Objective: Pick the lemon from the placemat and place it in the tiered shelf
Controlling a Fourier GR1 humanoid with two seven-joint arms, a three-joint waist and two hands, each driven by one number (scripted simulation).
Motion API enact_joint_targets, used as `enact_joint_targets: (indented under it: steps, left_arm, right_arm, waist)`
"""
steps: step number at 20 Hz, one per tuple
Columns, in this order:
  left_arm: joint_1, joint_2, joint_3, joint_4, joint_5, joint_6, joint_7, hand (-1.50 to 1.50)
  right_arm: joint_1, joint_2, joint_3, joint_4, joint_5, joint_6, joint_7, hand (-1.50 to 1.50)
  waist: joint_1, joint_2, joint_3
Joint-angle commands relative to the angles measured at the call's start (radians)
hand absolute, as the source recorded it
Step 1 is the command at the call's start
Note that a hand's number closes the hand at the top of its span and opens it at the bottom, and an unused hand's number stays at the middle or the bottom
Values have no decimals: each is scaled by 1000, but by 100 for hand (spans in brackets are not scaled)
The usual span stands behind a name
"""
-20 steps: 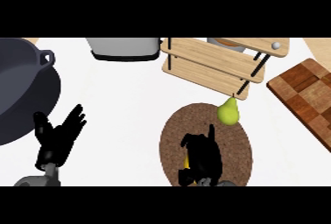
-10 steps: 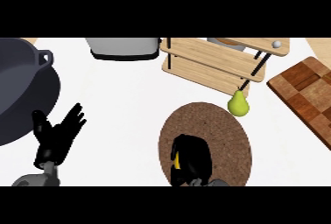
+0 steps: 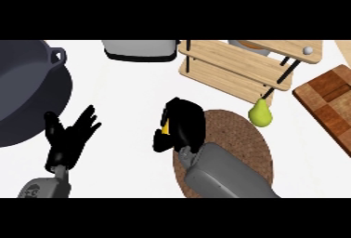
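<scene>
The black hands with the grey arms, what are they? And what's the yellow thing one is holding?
They belong to a robot. The picture is taken from its head, looking down at a kitchen counter, so you only see its arms. The right hand is curled round a yellow lemon, just at the left edge of the round brown placemat. The left hand rests open, fingers up. A green pear sits by the wooden tiered shelf, where the lemon should go. There is also a big dark pot, a grey container and a wooden cutting board.
</scene>
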Motion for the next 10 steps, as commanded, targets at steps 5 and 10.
enact_joint_targets:
  steps: [5,10]
  left_arm:
    - [-2,-3,9,29,-17,26,11,0]
    - [47,27,37,42,7,-20,-22,0]
  right_arm:
    - [-363,7,-47,-52,130,-36,341,150]
    - [-500,7,-175,-59,199,84,414,150]
  waist:
    - [-26,-16,-4]
    - [-47,-19,-5]
